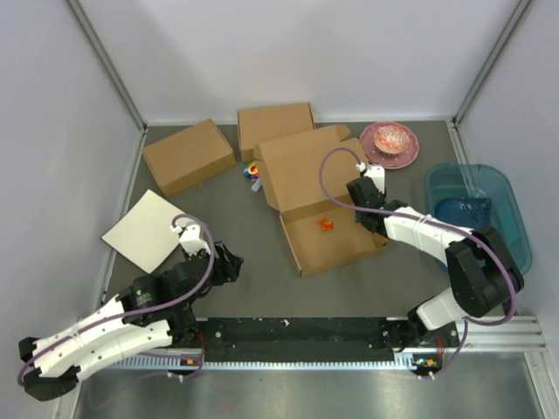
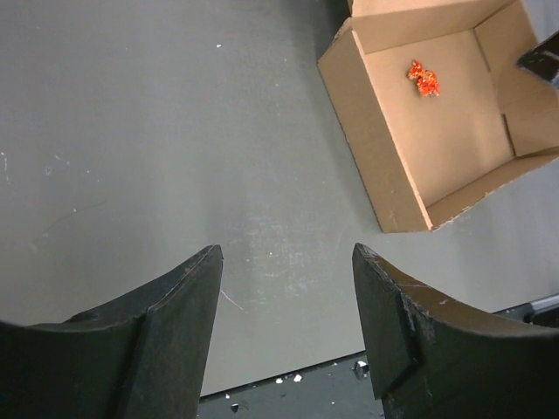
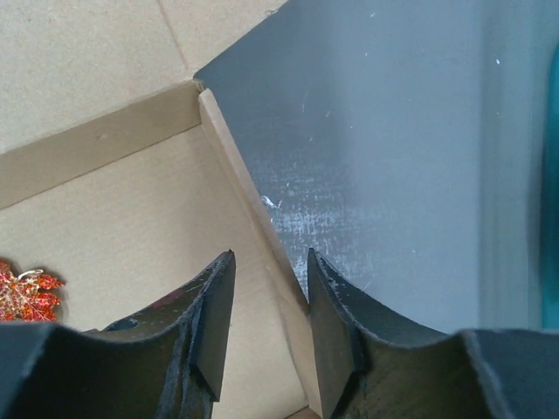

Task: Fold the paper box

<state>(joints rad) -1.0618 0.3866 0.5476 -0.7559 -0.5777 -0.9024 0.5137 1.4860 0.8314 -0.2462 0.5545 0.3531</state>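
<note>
Black fingers (image 3: 210,336) of the right gripper (image 3: 269,262) fill the bottom of the right wrist view. They stand astride the right side wall of the paper box (image 1: 341,243) near its back corner, one inside the tray and one outside over the grey table (image 1: 262,271). They are only narrowly apart, yet a sliver of cardboard floor shows between the inner finger and the wall, so nothing is clamped. The box sits right of centre, tray walls up, lid laid open toward the far wall, with a small orange trinket (image 1: 325,224) on its floor. The left gripper (image 2: 286,253) hovers well above the table, near-left of the box — spread wide, holding nothing.
</note>
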